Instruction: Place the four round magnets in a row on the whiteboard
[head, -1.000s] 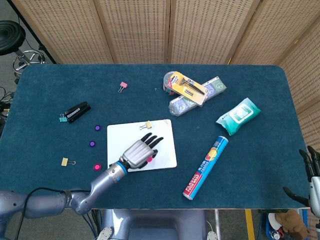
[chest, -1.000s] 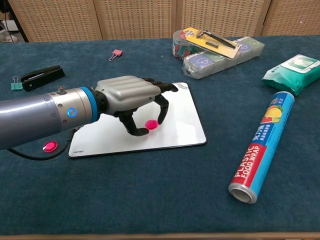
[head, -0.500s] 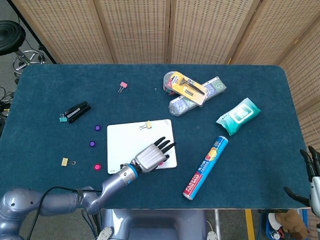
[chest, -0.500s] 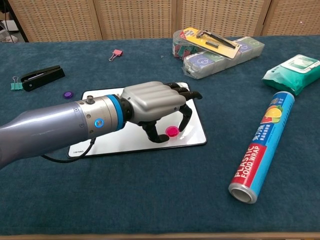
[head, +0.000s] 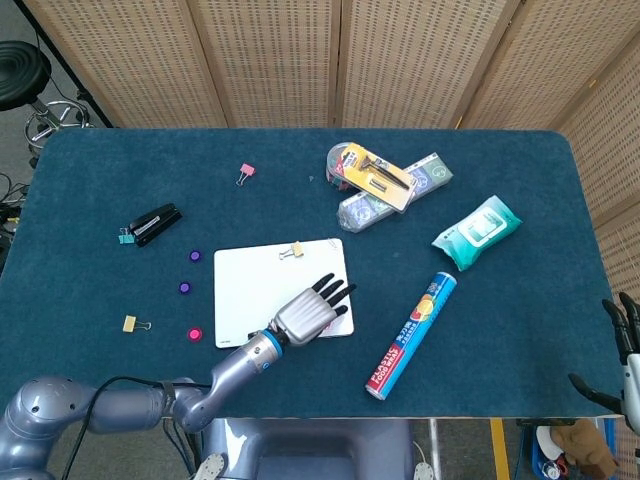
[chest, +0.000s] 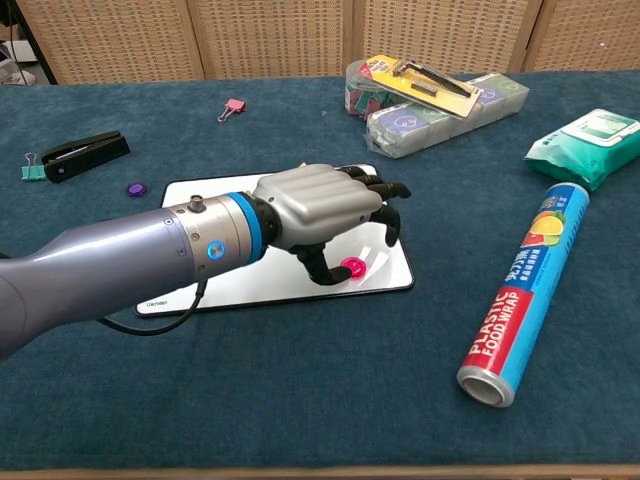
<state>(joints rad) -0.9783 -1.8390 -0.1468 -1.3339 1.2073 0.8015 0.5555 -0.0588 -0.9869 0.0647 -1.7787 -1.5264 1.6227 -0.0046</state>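
Left hand (chest: 325, 205) hovered palm-down over the near right corner of the whiteboard (chest: 200, 285), fingers (chest: 388, 190) spread, thumb curled beside a pink magnet (chest: 352, 266) on the board; contact with it could not be told, so neither could any grip. Lay off the board, on the counter (head: 520, 330) to its left: a second pink magnet (head: 194, 334) and two purple magnets (head: 184, 288), one farther back (head: 194, 256). Lying on the board near its far edge, a small binder clip (head: 294, 250). Showed only at the head view's lower right edge, well apart from the board: right hand (head: 622, 345), fingers loosely apart, grasping nothing.
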